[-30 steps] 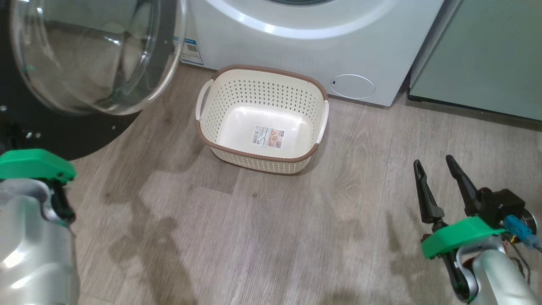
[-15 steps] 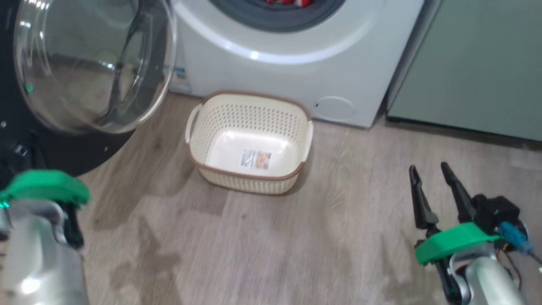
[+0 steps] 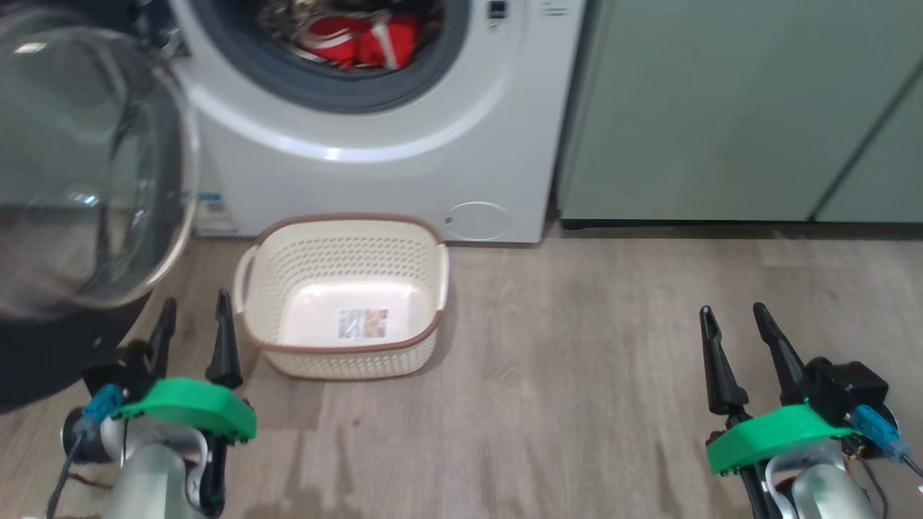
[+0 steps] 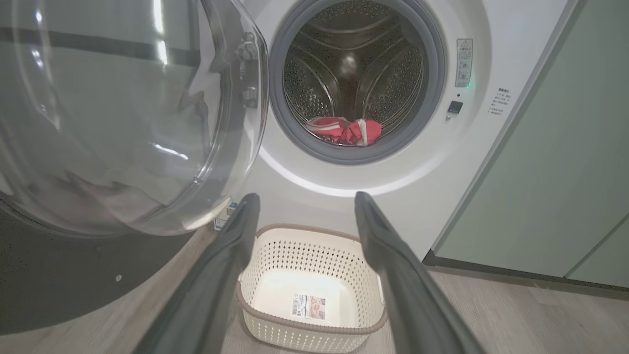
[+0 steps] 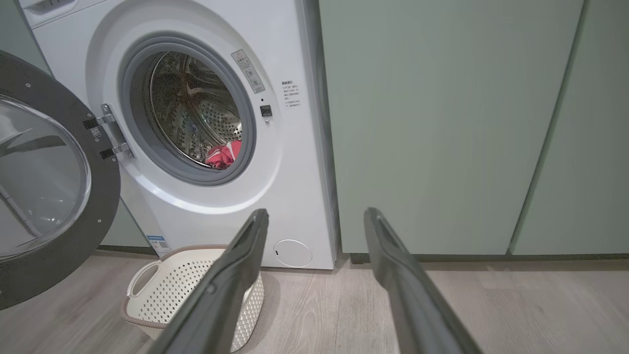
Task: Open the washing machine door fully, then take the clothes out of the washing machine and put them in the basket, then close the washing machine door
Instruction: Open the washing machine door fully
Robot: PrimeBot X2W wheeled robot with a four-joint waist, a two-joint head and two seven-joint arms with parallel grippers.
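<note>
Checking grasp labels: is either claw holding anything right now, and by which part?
Nothing is held. The left claw and the right claw are both open and empty; the clothes lie inside the washing machine.

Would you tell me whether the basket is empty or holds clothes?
Empty: the basket holds only a sticker; the clothes lie in the washing machine.

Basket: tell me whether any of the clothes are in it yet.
No, the basket holds just a sticker on its floor; the red clothes lie inside the washing machine.
</note>
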